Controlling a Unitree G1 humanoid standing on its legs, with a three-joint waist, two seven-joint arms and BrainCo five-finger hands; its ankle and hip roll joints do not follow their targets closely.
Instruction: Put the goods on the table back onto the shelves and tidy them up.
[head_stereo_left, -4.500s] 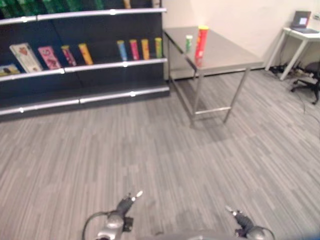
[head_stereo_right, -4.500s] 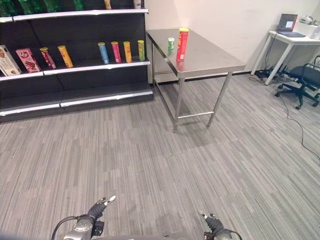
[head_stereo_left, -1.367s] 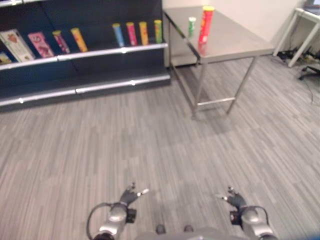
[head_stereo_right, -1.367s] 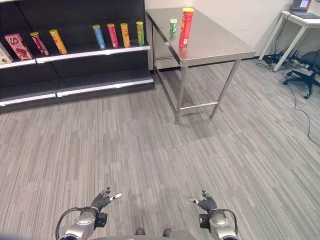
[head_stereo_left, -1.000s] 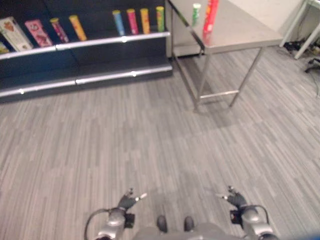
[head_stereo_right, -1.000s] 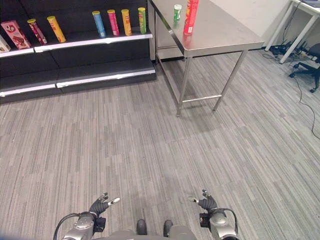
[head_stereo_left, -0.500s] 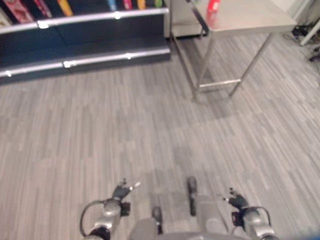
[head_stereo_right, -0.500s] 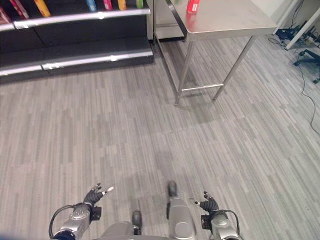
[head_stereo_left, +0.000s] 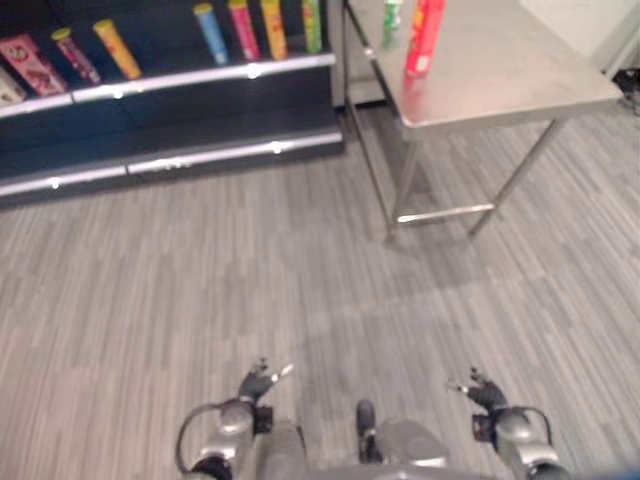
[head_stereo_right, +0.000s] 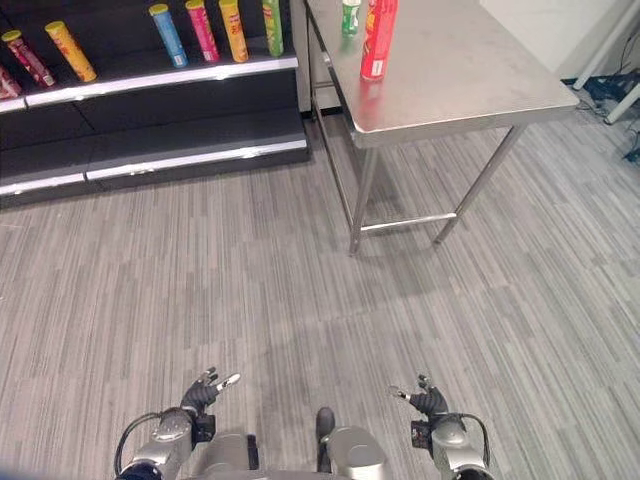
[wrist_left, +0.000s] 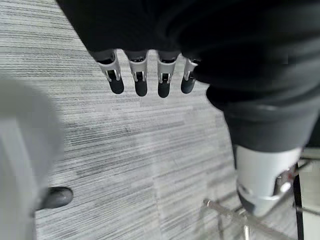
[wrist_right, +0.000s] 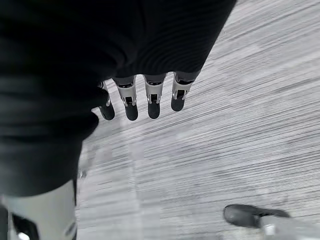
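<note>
A tall red tube can (head_stereo_right: 378, 38) and a small green can (head_stereo_right: 350, 17) stand at the far left of a steel table (head_stereo_right: 470, 75) at the upper right. Dark shelves (head_stereo_right: 160, 75) on the left carry a row of upright tube cans (head_stereo_right: 204, 31) in blue, pink, yellow and green. My left hand (head_stereo_right: 203, 391) and right hand (head_stereo_right: 426, 399) hang low at the bottom of the eye views, far from the table. Both hold nothing, with fingers (wrist_left: 137, 80) and fingers (wrist_right: 152, 101) straight over the floor.
Grey striped floor (head_stereo_right: 300, 290) lies between me and the shelves. The table's legs and lower crossbar (head_stereo_right: 400, 222) stand ahead on the right. More goods, a yellow tube (head_stereo_right: 70, 51) and a dark red one (head_stereo_right: 27, 57), lean on the left shelf.
The camera has tilted back up and come nearer: table and shelf goods are in view again and larger. Both hands stay low and empty.
</note>
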